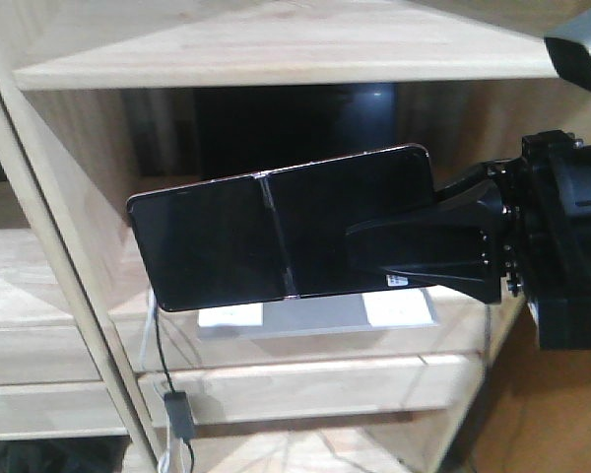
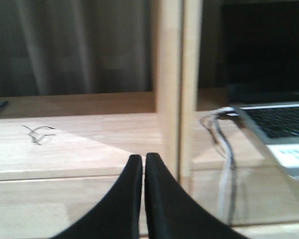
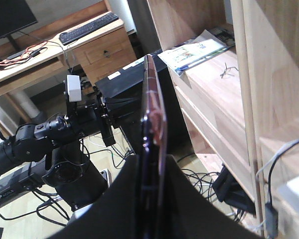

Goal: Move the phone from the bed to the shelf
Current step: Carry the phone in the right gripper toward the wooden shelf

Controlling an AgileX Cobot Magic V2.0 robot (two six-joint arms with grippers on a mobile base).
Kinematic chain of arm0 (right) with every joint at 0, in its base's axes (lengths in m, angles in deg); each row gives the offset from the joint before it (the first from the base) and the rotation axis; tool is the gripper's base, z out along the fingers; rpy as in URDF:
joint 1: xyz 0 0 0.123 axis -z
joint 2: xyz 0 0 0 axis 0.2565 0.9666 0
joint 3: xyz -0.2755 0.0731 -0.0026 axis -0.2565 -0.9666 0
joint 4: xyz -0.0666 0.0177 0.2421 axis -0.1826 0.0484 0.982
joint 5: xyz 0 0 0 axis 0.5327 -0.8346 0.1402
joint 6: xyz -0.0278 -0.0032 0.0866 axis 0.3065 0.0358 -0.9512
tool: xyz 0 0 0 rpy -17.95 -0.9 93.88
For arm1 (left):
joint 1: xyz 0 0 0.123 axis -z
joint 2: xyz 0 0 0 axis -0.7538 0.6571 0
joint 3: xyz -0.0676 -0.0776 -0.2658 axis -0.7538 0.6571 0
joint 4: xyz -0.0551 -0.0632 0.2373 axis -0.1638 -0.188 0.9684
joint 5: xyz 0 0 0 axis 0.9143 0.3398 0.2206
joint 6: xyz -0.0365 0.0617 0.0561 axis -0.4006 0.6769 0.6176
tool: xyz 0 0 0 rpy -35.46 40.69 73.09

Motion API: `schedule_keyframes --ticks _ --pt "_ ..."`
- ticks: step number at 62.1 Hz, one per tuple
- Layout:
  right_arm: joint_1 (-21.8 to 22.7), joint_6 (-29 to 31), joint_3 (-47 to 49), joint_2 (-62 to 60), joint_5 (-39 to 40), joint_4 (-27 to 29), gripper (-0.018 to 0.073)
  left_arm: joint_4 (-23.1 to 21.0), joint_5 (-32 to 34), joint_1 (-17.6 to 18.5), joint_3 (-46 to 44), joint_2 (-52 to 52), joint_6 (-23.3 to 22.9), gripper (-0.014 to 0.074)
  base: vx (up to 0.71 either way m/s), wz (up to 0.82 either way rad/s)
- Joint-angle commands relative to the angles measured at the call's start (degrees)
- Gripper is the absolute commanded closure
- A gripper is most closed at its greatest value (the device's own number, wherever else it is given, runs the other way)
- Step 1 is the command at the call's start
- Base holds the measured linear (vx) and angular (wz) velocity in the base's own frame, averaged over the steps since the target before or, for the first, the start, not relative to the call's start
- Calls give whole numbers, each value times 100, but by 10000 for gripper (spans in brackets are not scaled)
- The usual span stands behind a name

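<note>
The phone [image 1: 246,236] is a wide glossy black slab with a centre crease and a pinkish-gold rim. It hangs in the air in front of the light-wood shelf [image 1: 276,44], tilted slightly. My right gripper [image 1: 364,246] is shut on the phone's right end. In the right wrist view the phone [image 3: 152,99] stands edge-on between that gripper's fingers [image 3: 152,162]. My left gripper [image 2: 143,159] is shut on nothing and hovers in front of the shelf. The bed is out of view.
A grey laptop [image 1: 315,317] with a black screen sits on the shelf behind the phone; it also shows in the left wrist view [image 2: 279,129]. Cables [image 2: 224,144] hang beside the slanted upright [image 2: 172,84]. A booklet [image 3: 194,52] lies on a shelf board. A desk with a keyboard [image 3: 87,27] stands behind.
</note>
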Motion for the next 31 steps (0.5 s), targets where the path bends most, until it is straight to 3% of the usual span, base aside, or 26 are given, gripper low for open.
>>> schedule_keyframes --ticks 1,31 --pt "-8 38 159 -113 -328 535 561 -54 416 44 41 -32 0 595 16 19" --pt "-8 38 159 -113 -328 535 561 -54 416 44 41 -32 0 595 12 3"
